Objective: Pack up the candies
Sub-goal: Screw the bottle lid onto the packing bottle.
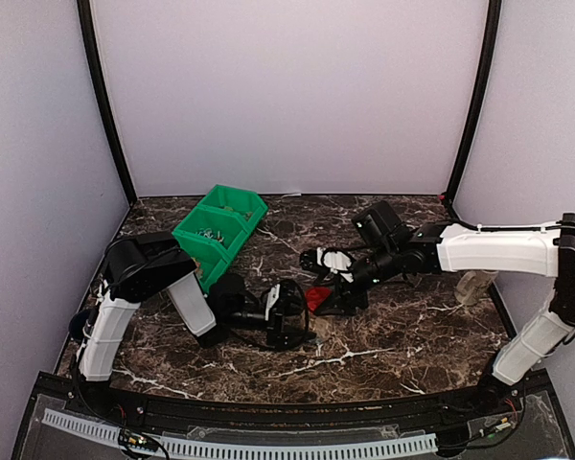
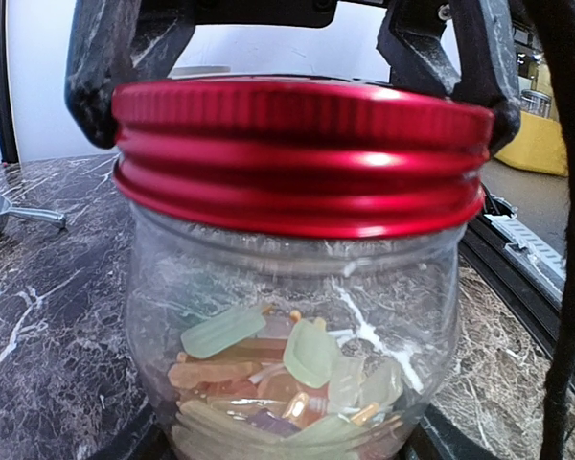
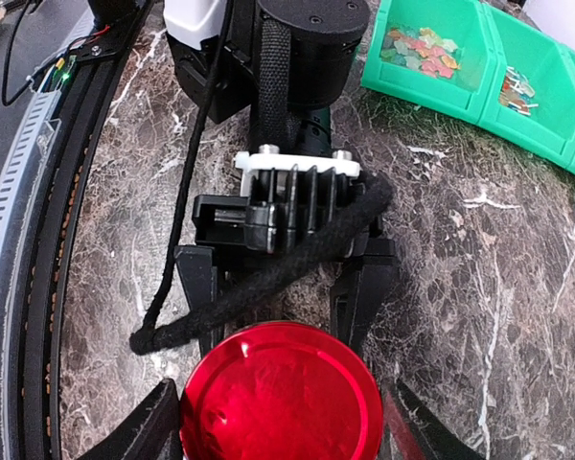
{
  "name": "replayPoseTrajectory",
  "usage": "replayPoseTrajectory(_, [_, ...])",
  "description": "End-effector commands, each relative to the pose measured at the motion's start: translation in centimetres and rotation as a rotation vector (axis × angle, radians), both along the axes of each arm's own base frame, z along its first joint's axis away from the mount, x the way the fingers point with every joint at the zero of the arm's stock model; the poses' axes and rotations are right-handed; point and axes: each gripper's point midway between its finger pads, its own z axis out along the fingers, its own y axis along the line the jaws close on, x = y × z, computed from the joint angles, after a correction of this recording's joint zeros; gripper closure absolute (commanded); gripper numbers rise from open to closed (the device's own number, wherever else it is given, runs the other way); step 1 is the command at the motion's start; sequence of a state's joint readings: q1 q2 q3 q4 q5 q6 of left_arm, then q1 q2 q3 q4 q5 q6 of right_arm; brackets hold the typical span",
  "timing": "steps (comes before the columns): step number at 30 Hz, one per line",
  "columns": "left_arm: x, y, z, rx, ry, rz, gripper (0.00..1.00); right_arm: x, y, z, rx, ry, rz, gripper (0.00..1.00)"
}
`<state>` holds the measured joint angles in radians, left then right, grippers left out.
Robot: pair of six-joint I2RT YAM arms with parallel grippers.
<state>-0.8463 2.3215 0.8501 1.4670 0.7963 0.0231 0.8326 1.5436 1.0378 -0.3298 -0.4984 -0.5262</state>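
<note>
A clear glass jar (image 2: 287, 287) holds the candies (image 2: 268, 369), pale green, orange and tan pieces piled in its bottom. My left gripper (image 1: 289, 326) is shut on the jar's lower body, its fingers (image 3: 196, 283) standing on either side below the lid. A round red lid (image 3: 281, 393) sits on the jar's mouth (image 2: 297, 153). My right gripper (image 3: 281, 433) reaches over from above, and its fingers (image 2: 101, 77) press against the lid's rim on both sides. More candies (image 3: 422, 48) lie in a green bin.
A row of green bins (image 1: 220, 230) stands at the back left of the marble table (image 1: 393, 335). A metal scoop (image 2: 0, 211) lies on the table behind the jar, toward the right. A clear container (image 1: 474, 286) sits near the right edge.
</note>
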Motion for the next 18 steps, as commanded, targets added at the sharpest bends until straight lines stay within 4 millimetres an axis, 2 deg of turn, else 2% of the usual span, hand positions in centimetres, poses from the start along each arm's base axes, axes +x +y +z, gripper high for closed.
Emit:
replayPoseTrajectory(1, [1.3,0.6,-3.6,0.137,0.082,0.109,0.37,0.5,0.3,1.4,0.050,-0.032,-0.046,0.41])
replayPoseTrajectory(7, [4.1,0.8,-4.1,0.158,0.075,0.269,0.36,2.1,0.0,0.9,0.046,-0.024,-0.183,0.42])
replayPoseTrajectory(14, [6.9,1.7,-4.3,0.168,0.068,0.442,0.36,6.3,-1.0,-0.4,0.035,-0.002,-0.501,0.41])
replayPoseTrajectory(18, [8.0,2.1,-4.9,0.198,0.066,0.507,0.35,7.4,-0.7,-0.6,0.067,0.043,-0.657,0.39])
